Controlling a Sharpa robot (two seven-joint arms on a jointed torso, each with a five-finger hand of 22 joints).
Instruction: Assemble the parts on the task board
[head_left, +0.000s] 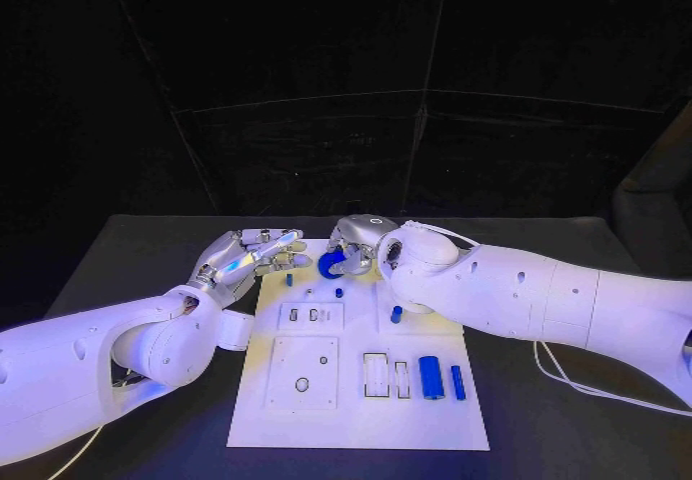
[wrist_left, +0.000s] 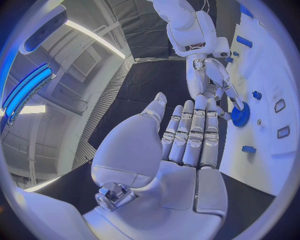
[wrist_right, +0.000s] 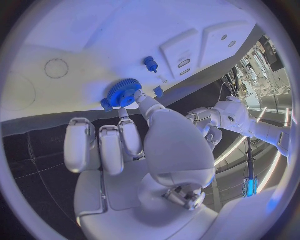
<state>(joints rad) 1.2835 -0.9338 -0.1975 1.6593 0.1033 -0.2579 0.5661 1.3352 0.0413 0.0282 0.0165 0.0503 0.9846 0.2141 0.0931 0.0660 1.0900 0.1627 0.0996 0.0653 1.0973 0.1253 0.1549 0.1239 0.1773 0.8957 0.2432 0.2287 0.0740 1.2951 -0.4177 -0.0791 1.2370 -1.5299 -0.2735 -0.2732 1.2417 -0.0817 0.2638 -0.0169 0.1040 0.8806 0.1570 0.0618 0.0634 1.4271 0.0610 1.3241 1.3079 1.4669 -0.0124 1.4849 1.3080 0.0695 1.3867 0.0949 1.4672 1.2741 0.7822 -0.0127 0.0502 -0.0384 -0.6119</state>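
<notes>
The left hand (wrist_left: 187, 137), fingers straight and together, empty, reaches toward a blue gear (wrist_left: 240, 114) pinched by the right hand (wrist_left: 215, 82) at the task board (wrist_left: 269, 65) edge

The flat white task board (head_left: 361, 425) looks like smooth matt plastic, the toothed blue plastic gear (wrist_right: 123, 92) slightly glossy. The silver right robot hand (wrist_right: 134, 145) has glossy, metallic-looking shells. The black tabletop (head_left: 144, 250) looks matt, like cloth.

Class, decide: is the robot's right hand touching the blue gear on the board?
Touching. In the right wrist view, the right hand has a fingertip pressed against the rim of the blue gear, with no gap between them.
</notes>
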